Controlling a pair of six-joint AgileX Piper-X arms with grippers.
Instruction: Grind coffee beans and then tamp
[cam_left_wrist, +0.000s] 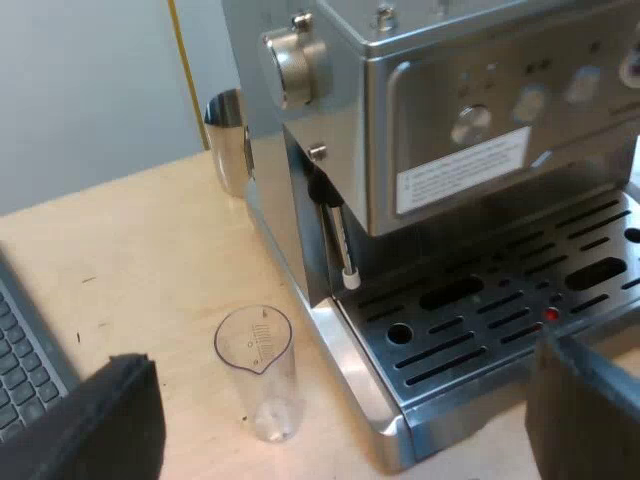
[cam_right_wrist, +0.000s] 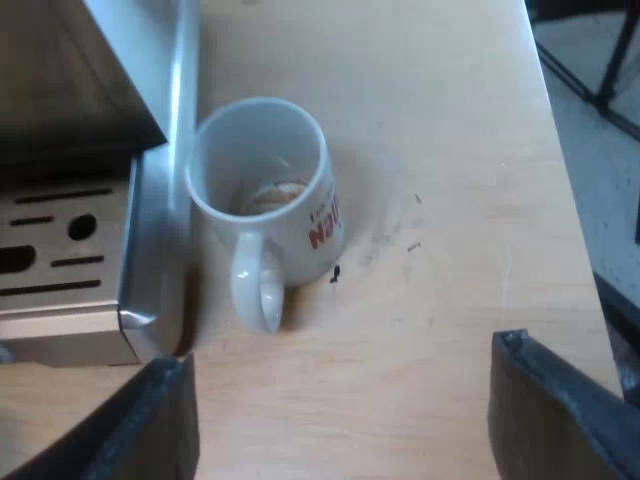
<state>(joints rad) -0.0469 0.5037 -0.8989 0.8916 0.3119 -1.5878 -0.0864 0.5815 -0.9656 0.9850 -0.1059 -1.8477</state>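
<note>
Your espresso machine (cam_left_wrist: 440, 120) stands on the table (cam_left_wrist: 130, 250), brushed steel, with a small red spot on its slotted drip tray (cam_left_wrist: 480, 330) that you can't identify; nothing is in hand, so grinding and tamping both look yet to do. A clear measuring glass (cam_left_wrist: 258, 370) stands just beside the tray's corner; a white mug (cam_right_wrist: 265, 190) sits against the machine's other side. Your left gripper (cam_left_wrist: 340, 400) hangs over that corner, fingers apart and holding nothing; your right gripper (cam_right_wrist: 340, 400) hovers near the mug, likewise spread.

Light wooden table (cam_left_wrist: 150, 230), espresso machine (cam_left_wrist: 450, 150), measuring glass (cam_left_wrist: 262, 370), mug (cam_right_wrist: 265, 195)
</note>
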